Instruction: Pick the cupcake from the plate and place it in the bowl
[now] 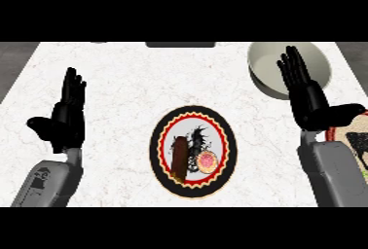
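A cupcake (193, 160) with a pink-and-yellow top stands upright beside a long brown item on a round plate (159, 154) with a black, red and cream patterned rim, at the counter's middle front. A grey-white bowl (267, 78) stands at the back right. My right hand (307, 97) is open with straight fingers, raised in front of the bowl and hiding part of it. At the left, apart from the plate, my left hand (66, 114) is open with its fingers pointing up.
The counter is white marble (129, 73). A second patterned plate (354, 141) shows at the right edge, partly behind my right forearm. A dark object (179, 44) sits at the back edge.
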Tool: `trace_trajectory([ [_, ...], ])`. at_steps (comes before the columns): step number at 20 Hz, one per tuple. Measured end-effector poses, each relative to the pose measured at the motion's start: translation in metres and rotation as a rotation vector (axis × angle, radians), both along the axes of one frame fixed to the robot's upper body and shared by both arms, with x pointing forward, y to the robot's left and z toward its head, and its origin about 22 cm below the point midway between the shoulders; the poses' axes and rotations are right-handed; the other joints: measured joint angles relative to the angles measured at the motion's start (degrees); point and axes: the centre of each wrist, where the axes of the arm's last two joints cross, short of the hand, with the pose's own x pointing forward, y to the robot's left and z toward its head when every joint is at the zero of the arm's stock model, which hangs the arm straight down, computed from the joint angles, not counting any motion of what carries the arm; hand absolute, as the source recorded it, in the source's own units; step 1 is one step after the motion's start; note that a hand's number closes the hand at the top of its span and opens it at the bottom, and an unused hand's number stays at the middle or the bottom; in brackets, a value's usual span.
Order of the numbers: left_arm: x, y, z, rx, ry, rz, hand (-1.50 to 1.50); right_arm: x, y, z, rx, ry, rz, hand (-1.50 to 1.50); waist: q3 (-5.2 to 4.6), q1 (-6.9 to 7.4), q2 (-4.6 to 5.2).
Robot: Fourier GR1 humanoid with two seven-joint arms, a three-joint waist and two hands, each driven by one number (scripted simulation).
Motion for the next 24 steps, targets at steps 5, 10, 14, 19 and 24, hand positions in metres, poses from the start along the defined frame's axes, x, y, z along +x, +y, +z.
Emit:
trace_trajectory([
  [5,-0.008,-0.014,0.004,0.046,0.050,-0.213,0.00,-0.016,0.033,-0.001,-0.048,0.048,0.026,1.50,-0.38,-0.86,-0.25],
  [10,-0.023,-0.037,-0.005,0.070,0.127,-0.451,0.00,-0.035,0.048,-0.025,-0.315,0.136,-0.029,-1.50,-0.77,-1.46,-0.40],
  [14,-0.031,-0.042,-0.004,0.059,0.154,-0.552,0.00,-0.059,0.085,-0.048,-0.349,0.163,-0.017,-1.50,-0.59,-0.87,-0.17],
  [19,-0.033,-0.040,-0.001,0.065,0.164,-0.597,0.00,-0.055,0.104,-0.033,-0.617,0.162,0.043,-1.50,-0.58,-0.36,-0.15],
  [24,-0.035,-0.037,-0.003,0.064,0.169,-0.604,0.00,-0.039,0.109,-0.004,-0.939,0.257,0.096,-1.50,-0.67,-0.11,-0.22],
])
